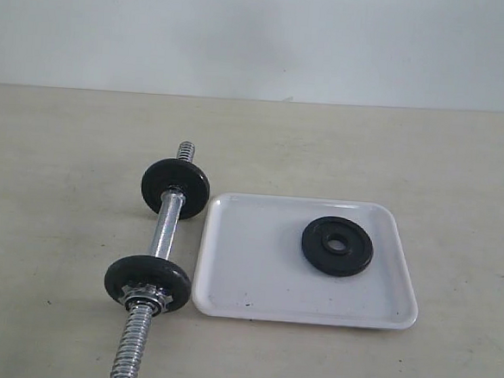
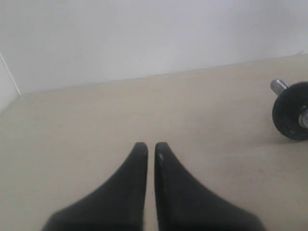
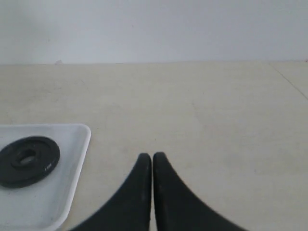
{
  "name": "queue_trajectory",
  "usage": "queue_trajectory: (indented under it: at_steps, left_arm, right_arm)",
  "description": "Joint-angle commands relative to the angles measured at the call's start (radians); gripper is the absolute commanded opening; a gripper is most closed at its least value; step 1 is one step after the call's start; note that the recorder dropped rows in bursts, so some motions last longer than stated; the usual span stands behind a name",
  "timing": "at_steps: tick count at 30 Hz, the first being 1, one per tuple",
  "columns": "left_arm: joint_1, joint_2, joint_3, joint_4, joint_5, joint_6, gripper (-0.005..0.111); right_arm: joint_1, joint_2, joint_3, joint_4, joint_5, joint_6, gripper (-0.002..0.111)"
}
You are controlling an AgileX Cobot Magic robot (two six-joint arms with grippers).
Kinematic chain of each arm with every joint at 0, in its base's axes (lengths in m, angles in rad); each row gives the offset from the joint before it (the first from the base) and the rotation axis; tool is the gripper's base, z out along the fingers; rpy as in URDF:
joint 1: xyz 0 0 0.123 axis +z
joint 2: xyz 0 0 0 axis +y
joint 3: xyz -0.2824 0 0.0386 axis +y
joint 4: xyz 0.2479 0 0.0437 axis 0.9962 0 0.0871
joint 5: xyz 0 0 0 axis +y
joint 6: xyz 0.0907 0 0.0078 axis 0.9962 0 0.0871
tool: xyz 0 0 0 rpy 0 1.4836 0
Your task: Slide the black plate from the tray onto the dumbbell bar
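The left gripper [image 2: 150,147] has its fingers drawn together to a thin slit, holding nothing and hanging over bare worktop [image 1: 62,184]. The right gripper [image 3: 152,158] is likewise closed up and empty, near the tray's [image 1: 256,258] edge but touching nothing. By my reading the task has not begun. The black plate [image 1: 354,251] lies flat in the right part of the tray, right of centre in the exterior view. The dumbbell bar [image 1: 168,222] lies just left of the tray, running toward the lower left, with two discs and a nut on it. Picking up, carrying and threading the plate all remain.
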Motion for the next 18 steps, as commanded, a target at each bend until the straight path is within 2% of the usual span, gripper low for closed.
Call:
queue_trajectory:
  at_steps: [1, 6, 12, 18]
  left_arm:
    - [0.0, -0.003, 0.003, 0.037, -0.215, -0.003, 0.004]
    - [0.0, -0.003, 0.003, 0.037, -0.422, -0.003, 0.004]
    - [0.0, -0.003, 0.003, 0.037, -0.518, -0.033, 0.004]
    - [0.0, -0.003, 0.003, 0.037, -0.661, -0.32, 0.004]
  right_arm:
    - [-0.006, -0.004, 0.0, -0.001, -0.258, -0.004, 0.0]
    - [-0.006, -0.004, 0.0, -0.001, -0.608, -0.004, 0.0]
    - [-0.006, -0.004, 0.0, -0.001, -0.849, 0.004, 0.0]
    - [-0.006, -0.004, 0.0, -0.001, -1.016, 0.048, 0.0]
